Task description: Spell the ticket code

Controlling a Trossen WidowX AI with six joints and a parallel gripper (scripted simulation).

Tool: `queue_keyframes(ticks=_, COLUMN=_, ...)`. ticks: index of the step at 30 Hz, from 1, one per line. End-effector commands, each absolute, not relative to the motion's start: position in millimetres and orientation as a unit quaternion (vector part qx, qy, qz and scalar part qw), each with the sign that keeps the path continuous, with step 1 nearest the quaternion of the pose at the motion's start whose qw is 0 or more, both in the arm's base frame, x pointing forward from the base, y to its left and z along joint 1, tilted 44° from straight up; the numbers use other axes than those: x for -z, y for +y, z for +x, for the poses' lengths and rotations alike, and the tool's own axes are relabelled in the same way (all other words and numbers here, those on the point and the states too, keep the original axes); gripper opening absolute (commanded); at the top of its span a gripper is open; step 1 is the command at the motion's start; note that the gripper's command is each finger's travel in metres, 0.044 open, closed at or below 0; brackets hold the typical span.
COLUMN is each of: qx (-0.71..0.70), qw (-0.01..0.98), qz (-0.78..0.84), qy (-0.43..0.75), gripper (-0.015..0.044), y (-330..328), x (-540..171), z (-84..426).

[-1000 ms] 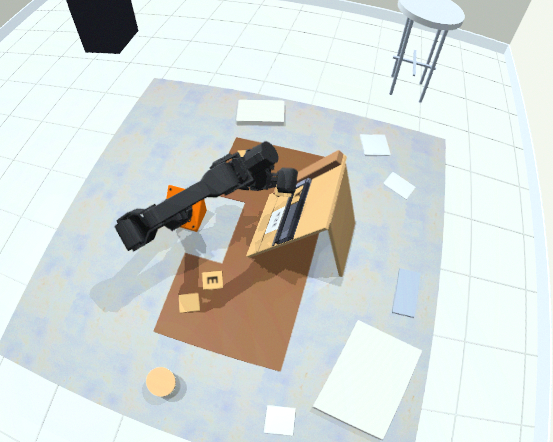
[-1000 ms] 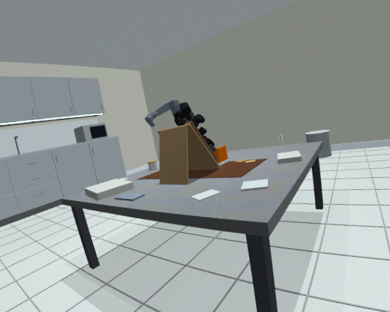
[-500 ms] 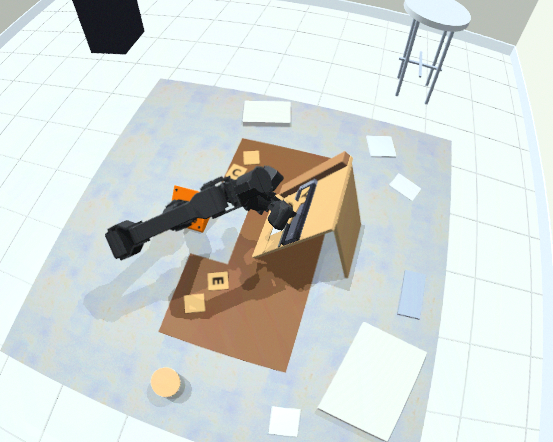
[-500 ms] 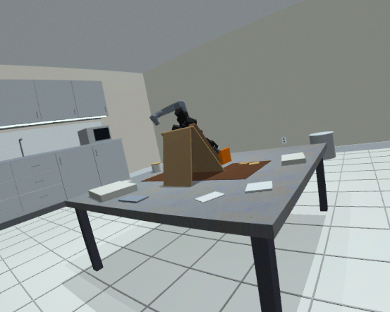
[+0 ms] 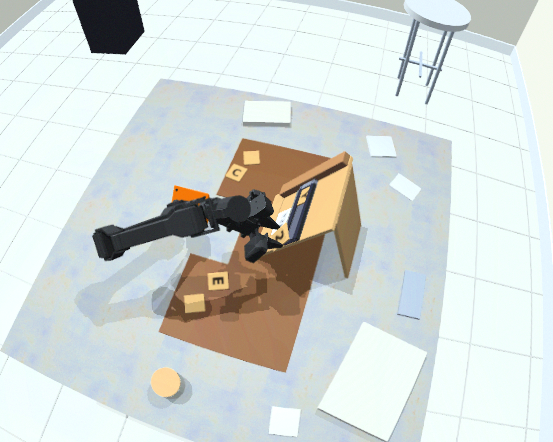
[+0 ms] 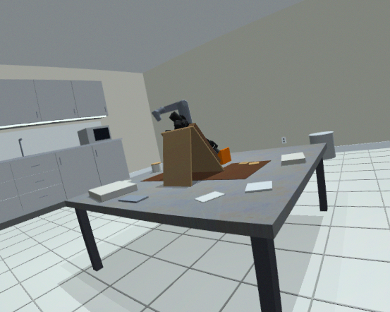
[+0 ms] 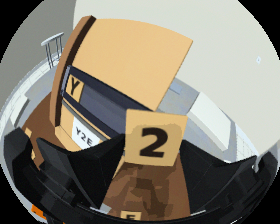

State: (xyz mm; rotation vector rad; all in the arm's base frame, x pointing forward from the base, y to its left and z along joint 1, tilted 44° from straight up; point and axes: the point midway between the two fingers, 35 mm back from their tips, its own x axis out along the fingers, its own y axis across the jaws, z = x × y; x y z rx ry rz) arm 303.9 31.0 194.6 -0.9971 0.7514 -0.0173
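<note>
My gripper (image 5: 279, 235) (image 7: 153, 141) is shut on the 2 tile (image 5: 281, 234) (image 7: 153, 131), which faces upright in the wrist view. It holds the tile near the lower, open end of the dark rail (image 5: 295, 223) (image 7: 103, 106) on the sloping board (image 5: 326, 210) (image 6: 177, 159) (image 7: 136, 57). Whether tile and rail touch cannot be told. The Y tile (image 5: 303, 195) (image 7: 74, 88) sits in the rail at its far end. The ticket (image 5: 283, 216) (image 7: 84, 136) below the rail reads Y2E. The E tile (image 5: 218, 281) (image 7: 130, 215) and C tile (image 5: 236, 172) lie on the brown mat (image 5: 262, 345).
Two tiles without visible letters (image 5: 251, 157) (image 5: 194, 303) lie on the mat. A wooden ledge (image 5: 314, 175) (image 7: 66, 70) runs along the board's side. An orange block (image 5: 189, 193) (image 6: 225, 155) is by the arm. A round wooden-topped object (image 5: 165, 382), a large white slab (image 5: 374, 380) and papers lie farther out.
</note>
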Motion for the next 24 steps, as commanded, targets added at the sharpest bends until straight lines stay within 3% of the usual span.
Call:
queue_keyframes(ticks=1, qx=0.063, qw=0.840, qz=-0.422, qy=0.336, gripper=0.0000, y=9.9, x=-208.9, z=296.1)
queue_keyframes(ticks=16, qx=0.159, qw=0.879, qz=-0.338, qy=0.295, gripper=0.0000, y=-25.9, x=-234.8, z=277.6)
queue_keyframes(ticks=24, qx=0.159, qw=0.880, qz=-0.337, qy=0.295, gripper=0.0000, y=-40.1, x=-222.4, z=303.5)
